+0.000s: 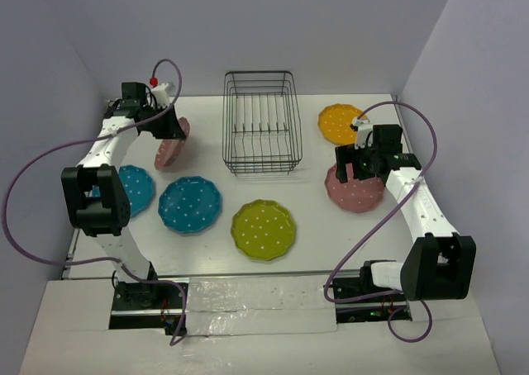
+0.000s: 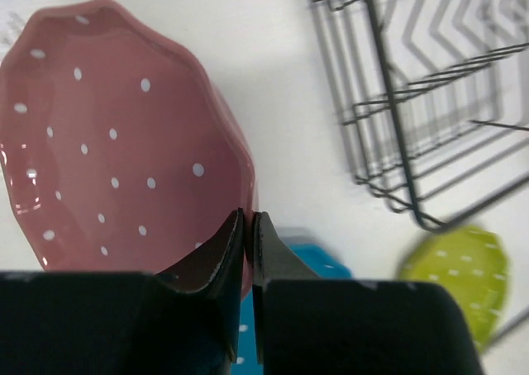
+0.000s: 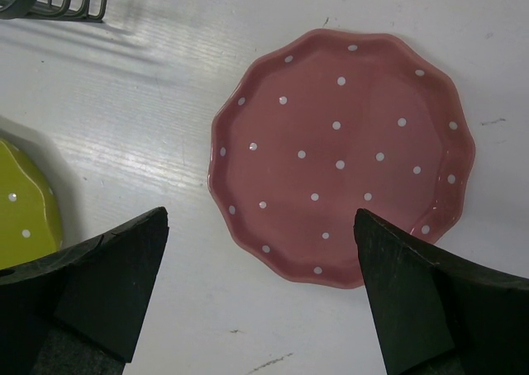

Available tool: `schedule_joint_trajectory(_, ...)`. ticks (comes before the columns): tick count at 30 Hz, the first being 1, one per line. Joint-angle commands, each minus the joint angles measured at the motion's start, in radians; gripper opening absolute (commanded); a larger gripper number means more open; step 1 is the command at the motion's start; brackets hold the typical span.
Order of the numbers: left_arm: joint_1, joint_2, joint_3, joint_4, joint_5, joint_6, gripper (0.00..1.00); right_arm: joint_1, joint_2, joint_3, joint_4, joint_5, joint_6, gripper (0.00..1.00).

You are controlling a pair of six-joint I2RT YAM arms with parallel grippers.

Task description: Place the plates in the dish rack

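Two pink plates show. The tilted pink plate [image 1: 172, 146], upper left beside the dish rack [image 1: 261, 170], is tipped up steeply, its rim pinched in the narrow left gripper [image 2: 248, 218]. The flat pink plate [image 3: 339, 152] lies at right under the right gripper [image 3: 260, 216], which is spread wide. The rack's length runs up the frame on a white table [image 1: 314, 251], with pale lilac walls [image 1: 331, 28] around it.

Both arms are built alike. The left arm [image 1: 101, 144] and right arm [image 1: 426, 210] have white tubular links between boxy black joint housings, on black bases. We see a purple cable [image 1: 21, 193] looping off each arm. A small red cap [image 1: 154, 80] marks the left wrist. The fingers [image 3: 409, 305] are matte black, broad wedges.
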Motion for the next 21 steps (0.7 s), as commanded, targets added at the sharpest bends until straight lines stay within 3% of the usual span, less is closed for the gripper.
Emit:
schedule_joint_trajectory(1,0.039,-0.083,0.026,0.076,0.247,-0.126,0.0,0.006,-0.032,0.007,0.001,-0.01,-0.009,1.0)
schedule_joint_trajectory(5,0.089,-0.132,-0.04,0.216,0.408,-0.262,0.0,0.006,-0.036,0.008,-0.001,-0.01,-0.011,1.0)
schedule_joint_trajectory(9,0.118,-0.2,-0.117,0.462,0.461,-0.425,0.0,0.006,-0.036,0.014,-0.005,-0.011,-0.011,1.0)
schedule_joint_trajectory(15,0.13,-0.208,-0.12,0.501,0.48,-0.49,0.0,0.006,-0.032,0.019,-0.004,-0.017,-0.005,1.0)
schedule_joint_trajectory(17,0.151,-0.218,-0.152,0.591,0.508,-0.552,0.0,0.006,-0.03,0.022,-0.005,-0.017,-0.006,1.0)
schedule_joint_trajectory(21,0.164,-0.266,-0.228,0.873,0.563,-0.813,0.0,0.006,-0.029,0.026,-0.008,-0.017,-0.006,1.0)
